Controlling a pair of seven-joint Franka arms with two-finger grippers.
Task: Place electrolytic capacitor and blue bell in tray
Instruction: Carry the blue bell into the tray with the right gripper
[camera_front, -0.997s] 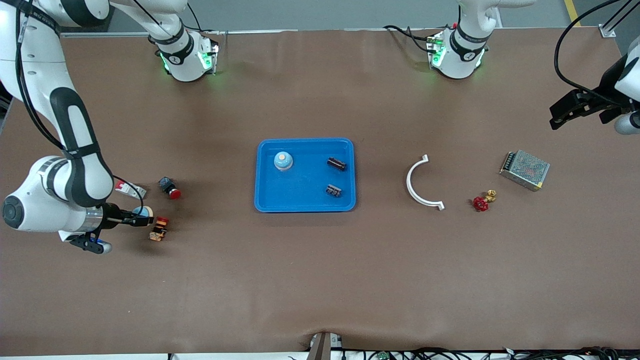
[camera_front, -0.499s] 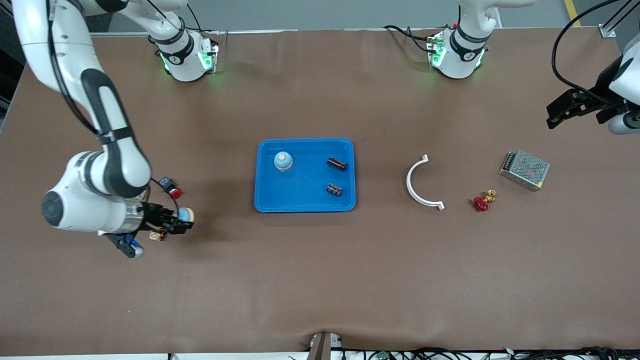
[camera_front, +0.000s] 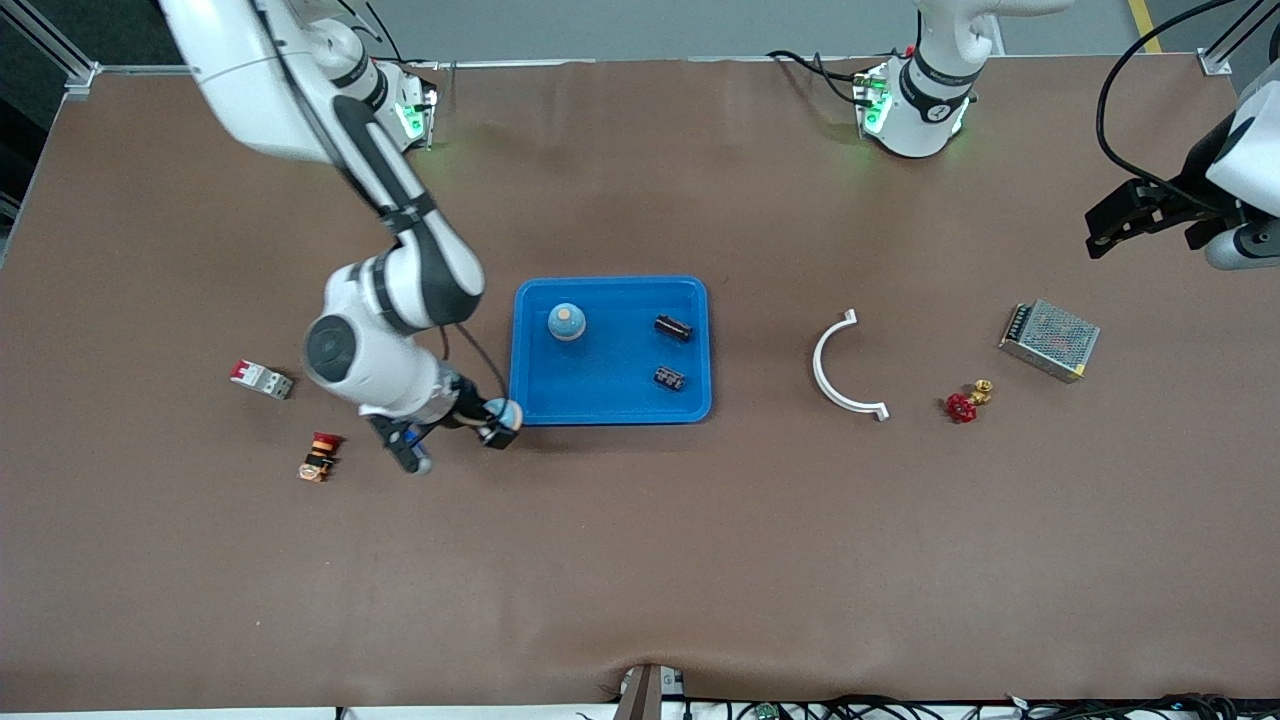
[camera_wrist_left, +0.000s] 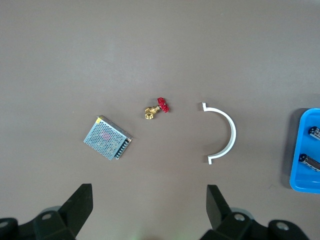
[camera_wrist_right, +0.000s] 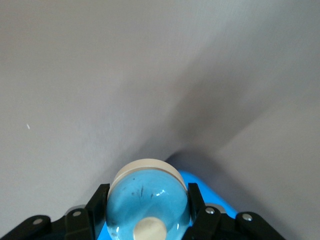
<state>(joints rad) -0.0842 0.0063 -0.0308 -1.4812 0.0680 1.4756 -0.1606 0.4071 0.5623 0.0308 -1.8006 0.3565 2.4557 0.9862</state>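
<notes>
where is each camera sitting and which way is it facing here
Front view: high across the table, facing both arm bases; shows the whole table, the tray, both arms, the right gripper carrying a blue bell at the tray's corner.
Left wrist view: looks down past the open left gripper at the power supply, valve and white clamp.
Right wrist view: looks along its fingers, filled by the held bell.
Shared: the tray shows in all three.

Glossy blue plastic tray (camera_front: 610, 400)
</notes>
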